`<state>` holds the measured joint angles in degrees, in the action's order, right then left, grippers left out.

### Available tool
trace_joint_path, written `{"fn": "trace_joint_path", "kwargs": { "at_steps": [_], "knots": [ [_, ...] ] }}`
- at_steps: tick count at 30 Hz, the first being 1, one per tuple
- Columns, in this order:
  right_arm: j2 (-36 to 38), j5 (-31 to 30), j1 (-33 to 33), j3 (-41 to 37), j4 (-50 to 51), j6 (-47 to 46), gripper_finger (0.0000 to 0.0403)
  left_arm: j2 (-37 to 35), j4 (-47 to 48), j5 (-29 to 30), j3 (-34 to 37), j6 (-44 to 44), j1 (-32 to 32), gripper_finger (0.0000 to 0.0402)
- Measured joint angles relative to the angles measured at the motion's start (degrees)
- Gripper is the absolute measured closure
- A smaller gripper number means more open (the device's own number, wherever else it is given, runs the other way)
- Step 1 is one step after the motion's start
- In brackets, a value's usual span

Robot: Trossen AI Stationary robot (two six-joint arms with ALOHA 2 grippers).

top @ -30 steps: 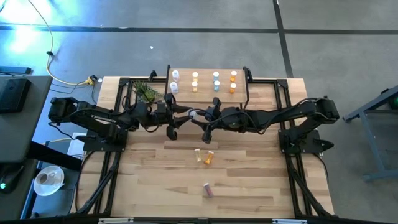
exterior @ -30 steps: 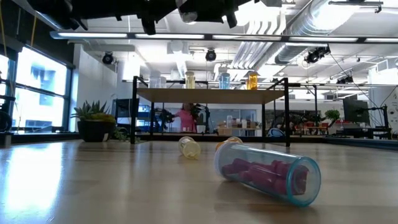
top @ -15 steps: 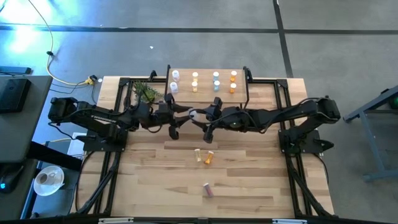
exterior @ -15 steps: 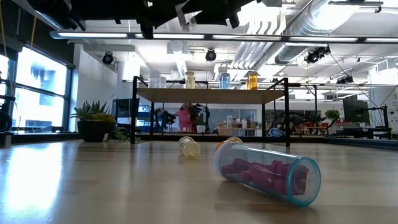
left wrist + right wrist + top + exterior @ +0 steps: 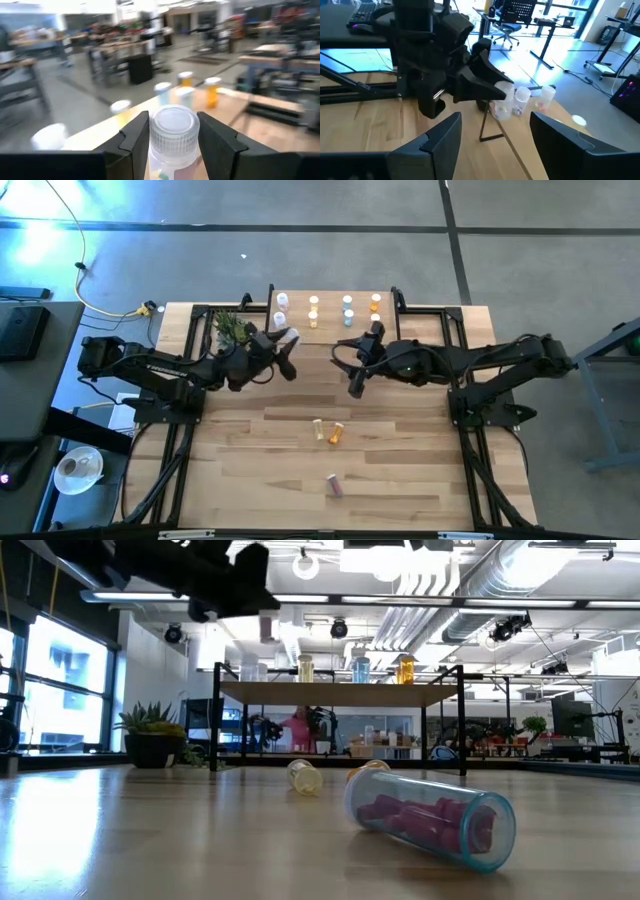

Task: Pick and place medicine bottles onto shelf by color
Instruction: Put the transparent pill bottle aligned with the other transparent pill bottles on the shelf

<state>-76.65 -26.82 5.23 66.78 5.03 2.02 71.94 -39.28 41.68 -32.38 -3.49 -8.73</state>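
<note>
My left gripper (image 5: 287, 342) is shut on a clear medicine bottle (image 5: 172, 131) with a white cap, held in the air just before the shelf's (image 5: 335, 330) near left corner. On the shelf stand bottles in pairs: white (image 5: 280, 310), yellow (image 5: 314, 311), blue (image 5: 347, 310), orange (image 5: 375, 310). My right gripper (image 5: 355, 372) is open with nothing in it, to the right of the left one. A yellow bottle (image 5: 318, 427), an orange one (image 5: 336, 434) and a purple one (image 5: 335, 485) lie on their sides on the table. My left gripper pinches the clear bottle between its two fingers, one on either side of the white cap (image 5: 172, 120). The fingers reach out about level toward the shelf. The bottle (image 5: 502, 104) is lifted clear of table and shelf.
A small green plant (image 5: 232, 328) stands at the shelf's left end. The shelf's thin black legs (image 5: 216, 720) rise from the table. Bare wood lies between the arms and the lying bottles. A person in pink (image 5: 298, 730) shows in the room far behind.
The two grippers met over the table's middle with the clear bottle between them. My right gripper has opened, let go and drawn back up and toward the table's right edge. My left gripper has swung with the bottle toward the far edge, to the shelf.
</note>
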Motion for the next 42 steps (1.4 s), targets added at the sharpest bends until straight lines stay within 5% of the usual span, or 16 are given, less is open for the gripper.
{"fn": "trace_joint_path", "kwargs": {
  "at_steps": [9, 18, 42],
  "knots": [
    [0.5, -0.1, 0.0, 0.0, 3.9, 1.0, 0.0176, -0.6, 8.0, 12.9, 0.0, 9.3, 0.1, 0.0268],
    [0.5, -0.1, 0.0, 0.0, 3.9, 0.9, 0.0176, -0.5, 14.7, 12.7, 0.0, 16.8, -3.7, 0.0268],
    [0.5, -0.5, 0.0, -0.1, 3.7, -0.5, 0.0176, 0.9, 14.6, 4.8, 0.0, 17.9, -11.2, 0.0268]
  ]
}}
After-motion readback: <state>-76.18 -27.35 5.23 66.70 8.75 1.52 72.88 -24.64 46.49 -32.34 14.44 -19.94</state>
